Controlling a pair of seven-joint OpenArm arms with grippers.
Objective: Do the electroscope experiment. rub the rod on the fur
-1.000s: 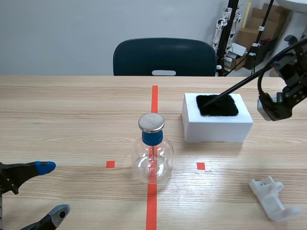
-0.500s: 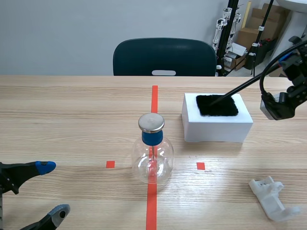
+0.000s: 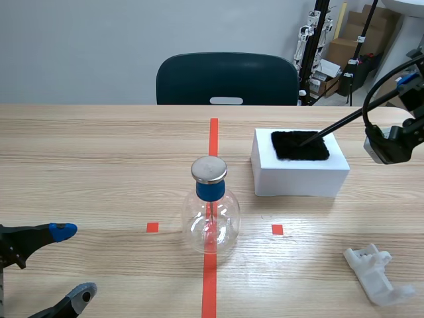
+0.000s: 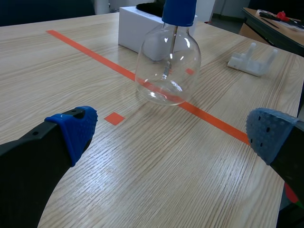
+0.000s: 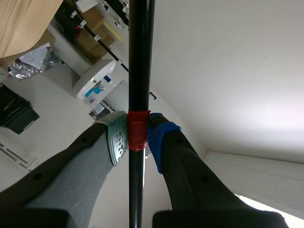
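Change, right arm: over the last second it has drawn back toward its own side, away from the white block [image 3: 301, 177].
Change, rod: the black rod [image 3: 339, 123] went with it. Its tip has slid across the fur [image 3: 291, 149] from the patch's left part to about its middle, touching throughout.
Change, rest: my left end effector [image 3: 71, 262] and the electroscope flask [image 3: 211, 224] lie as they did.
Right end effector: my right end effector [image 5: 137, 134] is clenched on the rod, pads pressed to a red tape band [image 5: 138, 124] around it.
Left end effector: released, fingers spread wide, low over the tabletop [image 3: 99, 165], well to the block's left and much nearer me.
Fur: a black patch set into the block's top face.
Rod line: it slopes up from the fur and passes over the block's far right corner to my right arm.
Open room, left: a bare strip of wood lies between the block and the flask, and wide bare wood beyond that.
Open room, front: a white plastic part [image 3: 377, 273] lies well nearer me than the block, off its right front corner.
Flask: clear glass, blue collar, metal cap [image 3: 209, 169], standing on the orange-red tape line [image 3: 213, 136] left of the block.
Surface: pale wood grain.
Room: a grey wall [image 3: 79, 46], a dark chair [image 3: 226, 79] and cardboard boxes [image 3: 351, 41] stand beyond the block.
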